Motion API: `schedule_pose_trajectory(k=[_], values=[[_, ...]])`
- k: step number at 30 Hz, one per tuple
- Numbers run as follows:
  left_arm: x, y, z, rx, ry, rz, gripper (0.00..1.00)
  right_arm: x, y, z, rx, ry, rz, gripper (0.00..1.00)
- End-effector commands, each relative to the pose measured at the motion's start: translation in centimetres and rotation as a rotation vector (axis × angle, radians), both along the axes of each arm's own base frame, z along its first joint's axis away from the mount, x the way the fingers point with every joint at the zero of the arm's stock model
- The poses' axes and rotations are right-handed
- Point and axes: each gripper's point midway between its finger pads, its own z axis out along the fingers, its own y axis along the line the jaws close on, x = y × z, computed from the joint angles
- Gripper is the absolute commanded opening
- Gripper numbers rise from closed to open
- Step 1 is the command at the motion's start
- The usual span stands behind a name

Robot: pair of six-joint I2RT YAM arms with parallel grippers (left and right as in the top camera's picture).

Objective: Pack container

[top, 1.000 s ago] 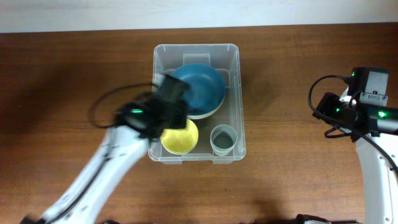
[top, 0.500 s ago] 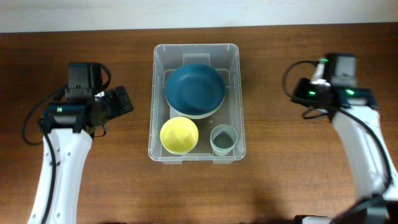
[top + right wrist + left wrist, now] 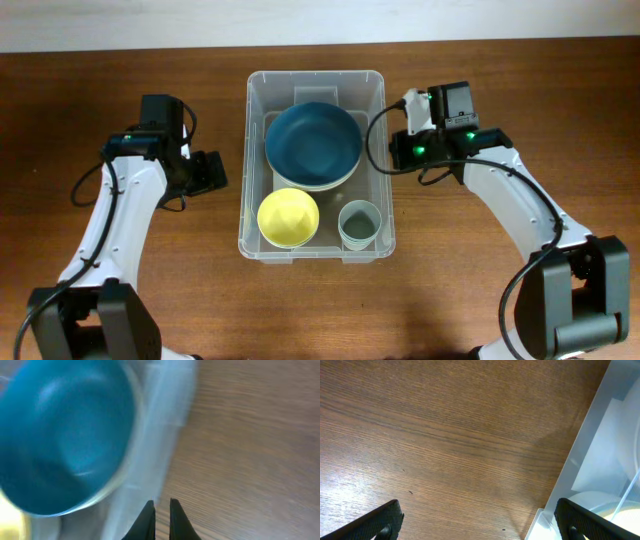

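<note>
The clear plastic container [image 3: 316, 76] stands mid-table. Inside it, a dark blue bowl [image 3: 313, 140] rests on a pale bowl at the back, with a yellow bowl [image 3: 288, 217] at front left and a grey-green cup [image 3: 360, 224] at front right. My left gripper [image 3: 212, 172] hovers just outside the left wall, open and holding nothing. In the left wrist view this gripper [image 3: 480, 527] spans bare wood and the container's rim [image 3: 600, 460]. My right gripper [image 3: 398, 150] sits at the right wall. In the blurred right wrist view it [image 3: 161, 512] is shut and empty, beside the container's wall [image 3: 160, 435] and the blue bowl [image 3: 65, 435].
The brown wooden table [image 3: 194, 265] runs bare on both sides of the container and in front of it. A pale wall edge [image 3: 320, 20] borders the table at the back.
The left arm pulled out of the container to its left side, jaws open, with the yellow bowl staying inside. The right arm swung in from the far right to the container's wall and its jaws shut.
</note>
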Motion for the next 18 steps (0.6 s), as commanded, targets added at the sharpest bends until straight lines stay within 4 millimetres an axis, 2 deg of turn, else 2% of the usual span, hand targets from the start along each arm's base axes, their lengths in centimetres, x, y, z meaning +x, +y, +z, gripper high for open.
schedule_pose_trajectory(k=[1,5,6,8,11,14,15,16,17,18], values=[[-0.2,-0.1,-0.4,-0.011,0.011,-0.014,0.99,-0.5,1.8,0.3,0.061,-0.009,0.092,0.08],[-0.1,-0.1,-0.4,-0.011,0.011,-0.014,0.99,-0.4,1.8,0.4,0.051,-0.024,0.113,0.10],[-0.1,-0.1,-0.4,-0.011,0.009,-0.014,0.99,-0.2,1.2,0.2,0.028,-0.029,0.092,0.16],[0.3,-0.1,-0.1,-0.010,-0.010,-0.014,0.99,0.2,0.4,0.2,0.001,-0.035,0.062,0.18],[2.2,0.0,1.3,-0.005,-0.116,-0.024,0.99,1.2,-2.0,0.6,-0.057,-0.062,-0.008,0.27],[4.8,0.1,3.3,0.035,-0.254,-0.111,0.99,2.7,-4.6,2.7,-0.105,-0.123,-0.085,0.38],[6.0,0.1,4.2,0.057,-0.315,-0.155,0.99,3.2,-5.6,3.7,-0.123,-0.149,-0.115,0.46],[7.3,0.1,5.1,0.085,-0.376,-0.201,0.99,3.8,-6.8,4.9,-0.149,-0.181,-0.153,0.67],[8.7,0.3,6.2,0.129,-0.444,-0.244,0.99,4.3,-7.8,6.0,-0.163,-0.208,-0.180,0.99],[9.9,1.0,7.3,0.188,-0.503,-0.249,1.00,4.7,-8.5,6.9,-0.161,-0.229,-0.198,0.99]])
